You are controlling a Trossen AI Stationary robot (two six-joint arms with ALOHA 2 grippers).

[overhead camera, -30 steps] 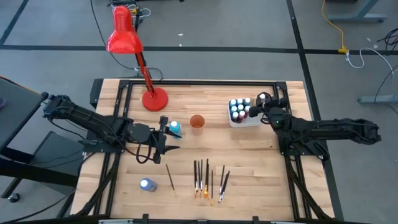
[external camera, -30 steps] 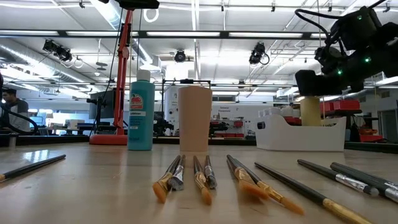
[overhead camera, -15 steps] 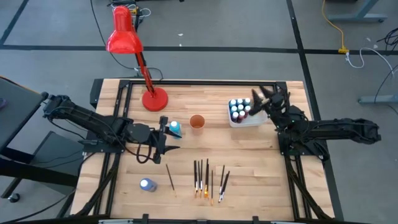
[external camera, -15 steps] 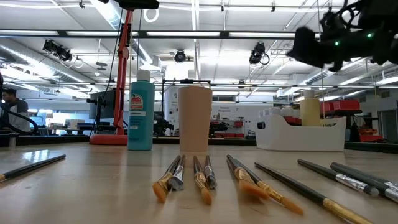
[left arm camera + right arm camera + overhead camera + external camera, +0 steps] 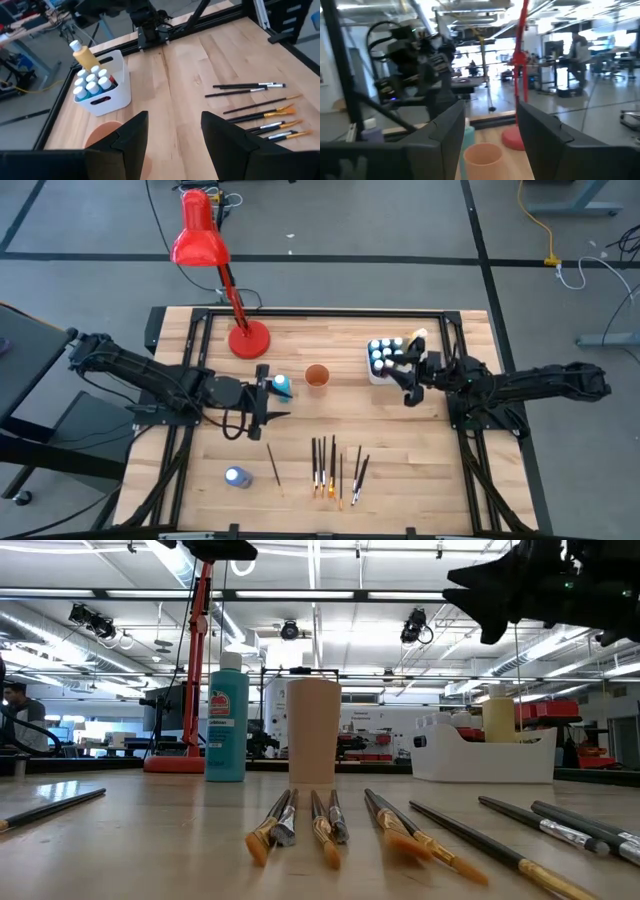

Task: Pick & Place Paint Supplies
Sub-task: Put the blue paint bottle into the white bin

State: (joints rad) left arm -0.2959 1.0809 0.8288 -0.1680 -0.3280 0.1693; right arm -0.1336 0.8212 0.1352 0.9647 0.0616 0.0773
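Right gripper (image 5: 411, 385) is seen open and empty beside the white tub (image 5: 392, 375); left gripper (image 5: 268, 392) waits open, empty, near the blue bottle (image 5: 281, 386). For the next pick, the row of paintbrushes (image 5: 335, 465) is best approached from above, one handle centred between the jaws

Left dark two-finger gripper (image 5: 268, 393) sits at nine o'clock of table centre, fingers parted, nothing held, arm extended high. Right dark two-finger gripper (image 5: 408, 368) is raised at two o'clock, fingers apart, empty.
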